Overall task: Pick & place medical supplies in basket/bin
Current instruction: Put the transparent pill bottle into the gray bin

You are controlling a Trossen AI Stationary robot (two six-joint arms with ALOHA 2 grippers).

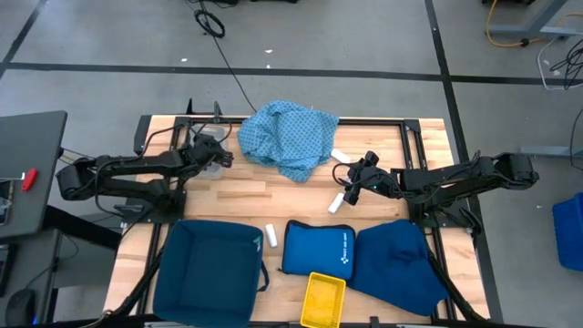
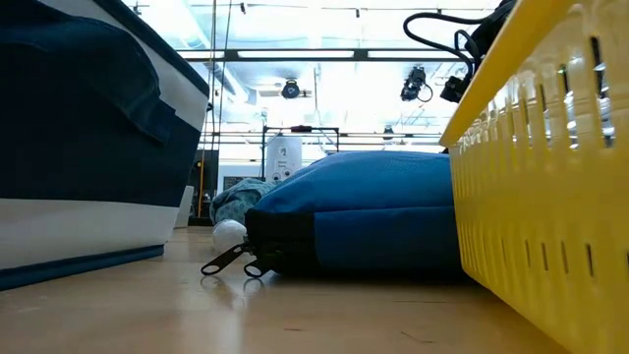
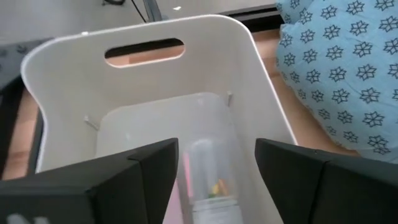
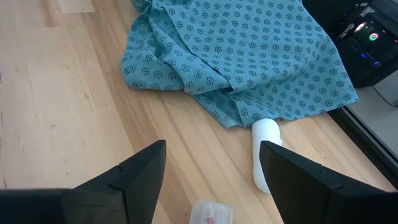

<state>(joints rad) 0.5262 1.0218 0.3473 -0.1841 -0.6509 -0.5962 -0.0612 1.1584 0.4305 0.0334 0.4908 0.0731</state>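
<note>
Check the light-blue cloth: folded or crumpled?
Crumpled. The light-blue cloth lies in a loose, wrinkled heap at the table's far edge, with uneven folds and ragged edges in the right wrist view, not squared.

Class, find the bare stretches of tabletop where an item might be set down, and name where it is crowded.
Bare wood lies between the left gripper and right gripper, below the light-blue cloth. The front edge is crowded: navy bin, blue pouch, yellow basket.

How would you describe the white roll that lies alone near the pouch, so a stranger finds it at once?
Start at the wooden table's near edge, where a dark blue fabric bin sits beside a bright blue flat zip pouch. The small white roll lies between them. Unlike the other white rolls, it lies far from the light-blue patterned cloth.
</note>
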